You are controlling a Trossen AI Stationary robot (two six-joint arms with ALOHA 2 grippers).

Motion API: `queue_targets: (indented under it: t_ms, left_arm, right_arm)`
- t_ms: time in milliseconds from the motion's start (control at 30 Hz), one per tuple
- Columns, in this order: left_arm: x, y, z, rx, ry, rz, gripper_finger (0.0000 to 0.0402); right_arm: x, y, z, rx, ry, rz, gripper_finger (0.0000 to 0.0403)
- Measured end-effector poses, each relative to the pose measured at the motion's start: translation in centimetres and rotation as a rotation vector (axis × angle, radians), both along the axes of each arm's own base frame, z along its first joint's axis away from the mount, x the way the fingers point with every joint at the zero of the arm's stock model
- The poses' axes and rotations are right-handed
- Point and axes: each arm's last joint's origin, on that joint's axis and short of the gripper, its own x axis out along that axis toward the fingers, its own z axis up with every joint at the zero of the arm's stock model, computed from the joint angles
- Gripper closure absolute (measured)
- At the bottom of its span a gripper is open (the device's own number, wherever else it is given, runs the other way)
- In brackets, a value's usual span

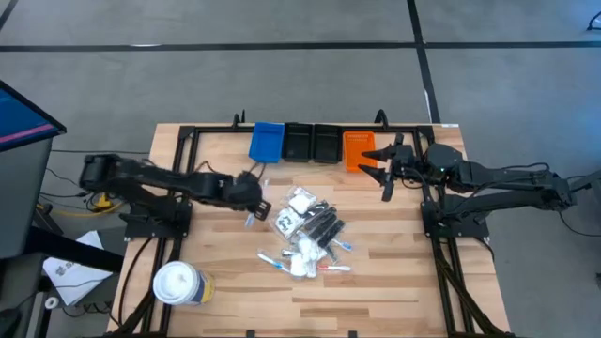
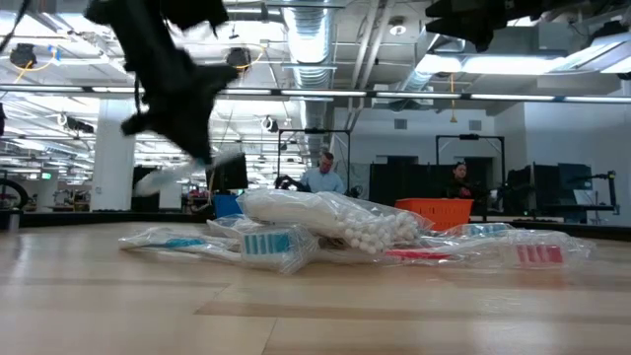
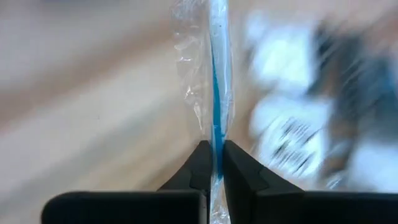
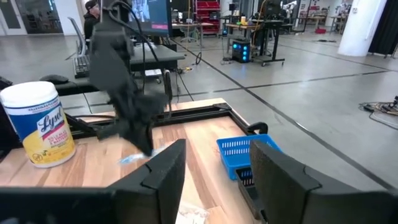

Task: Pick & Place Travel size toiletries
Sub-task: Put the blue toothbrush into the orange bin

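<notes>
Two grippers | left gripper (image 3: 213,163) pinches blue toothbrush (image 3: 216,93), tip cut off | right gripper (image 4: 214,165) spread, empty

Showing pale striped wood on the bench (image 1: 376,282). Along the far edge, bins (image 1: 310,144) running blue, black, black, orange. Mid-bench, toiletries (image 1: 305,230) mixing clear, white, black, red and blue. Near the front left corner, a white tub (image 1: 178,284) bearing a yellow label. Black left tool (image 3: 212,163) pinching a clear-wrapped blue-and-white stick (image 3: 216,93).
</notes>
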Motion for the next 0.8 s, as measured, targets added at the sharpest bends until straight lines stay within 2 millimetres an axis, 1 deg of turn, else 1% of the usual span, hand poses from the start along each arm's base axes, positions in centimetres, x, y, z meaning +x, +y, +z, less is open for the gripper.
queue_targets:
  t_ms: [133,233,333,500,667,800]
  left_arm:
    - [-0.3,-1.3,3.0,0.206,-0.192,-0.05,0.0391]
    - [0.3,-2.6,4.7,0.314,-0.336,-0.127,0.0391]
    - [1.5,-3.6,6.0,0.41,-0.47,-0.212,0.0391]
    - [3.2,-4.4,6.5,0.503,-0.572,-0.333,0.0391]
    - [4.2,-4.6,6.8,0.581,-0.635,-0.352,0.0391]
    - [4.7,-4.6,6.7,0.577,-0.671,-0.374,0.0391]
  right_arm:
    - [0.3,0.1,-0.2,0.022,0.003,0.008,0.0204]
    - [0.9,0.4,-0.2,0.027,-0.006,0.026,0.0189]
    - [1.7,0.8,-0.4,0.028,-0.013,0.068,0.0177]
    - [2.8,1.7,-0.5,0.031,-0.042,0.162,0.017]
    - [3.2,2.5,-0.2,0.049,-0.083,0.238,0.0176]
    - [3.5,2.7,-0.2,0.048,-0.098,0.248,0.0181]
